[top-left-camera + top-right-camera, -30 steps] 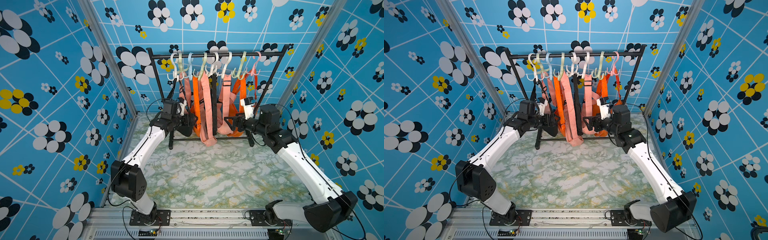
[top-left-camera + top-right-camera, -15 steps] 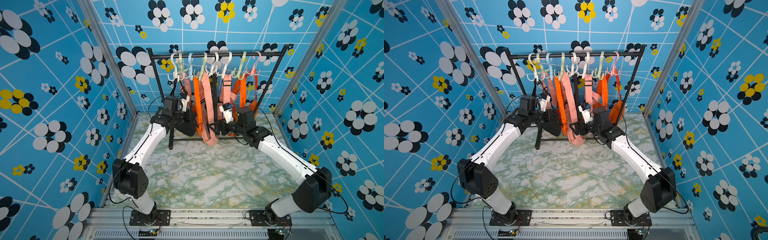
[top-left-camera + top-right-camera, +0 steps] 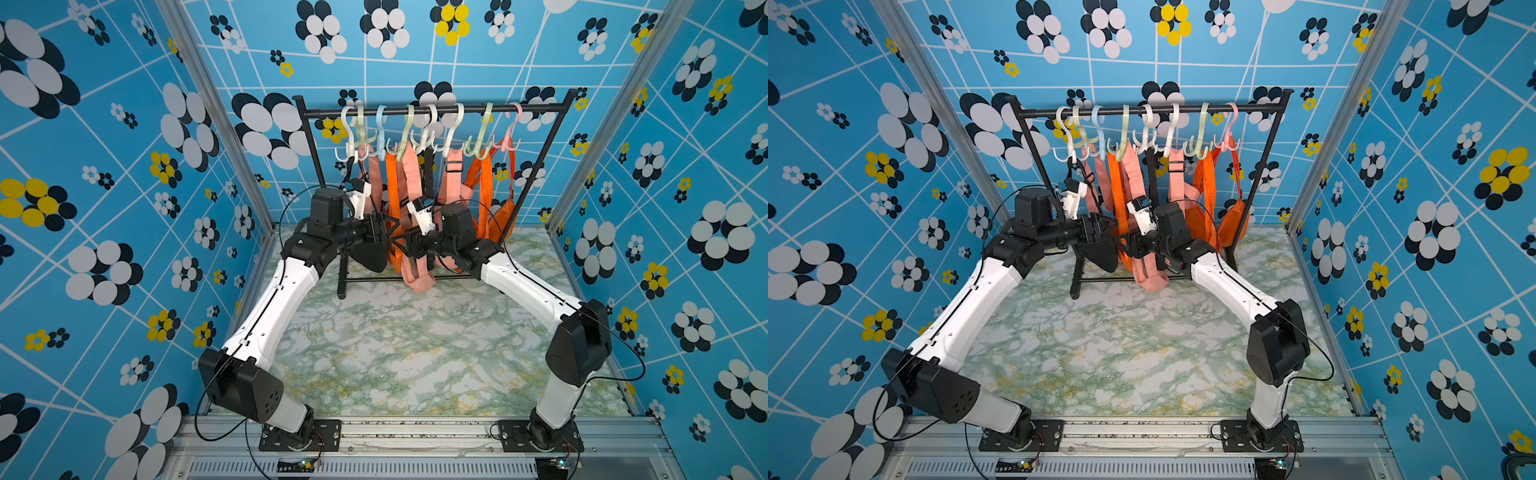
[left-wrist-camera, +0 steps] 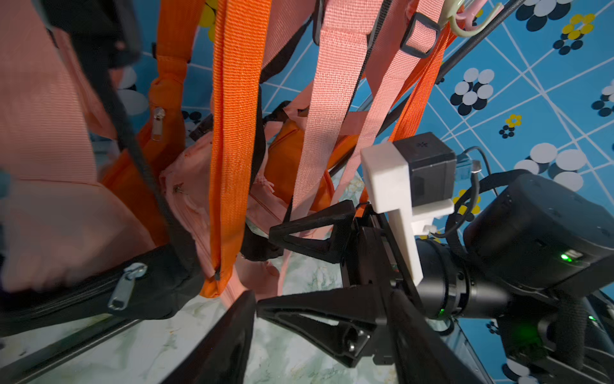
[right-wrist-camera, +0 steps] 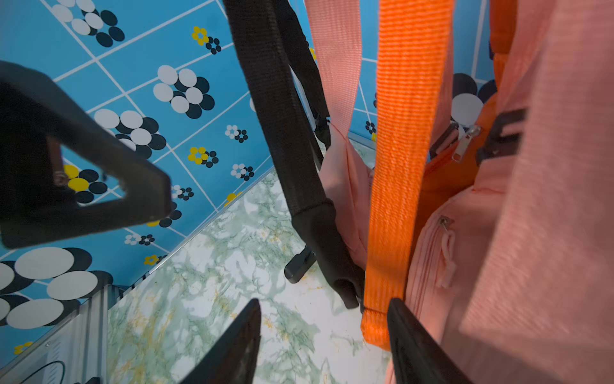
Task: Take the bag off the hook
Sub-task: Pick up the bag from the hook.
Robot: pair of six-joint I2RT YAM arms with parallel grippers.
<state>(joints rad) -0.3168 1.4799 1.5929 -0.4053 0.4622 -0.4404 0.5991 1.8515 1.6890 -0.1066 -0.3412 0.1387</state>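
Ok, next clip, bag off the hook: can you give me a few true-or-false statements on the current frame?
1. The black bag hangs at the left end of the rack. True.
2. The right gripper is clamped on an orange strap. False: its jaws stand open, and the orange strap only lies against one finger.
3. The hooks on the rail differ in colour. True.
4. The left gripper is by the right post. False: it is beside the black bag.

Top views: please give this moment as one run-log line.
left tool: open, near black bag | right tool: open, at orange strap | bags: on hooks
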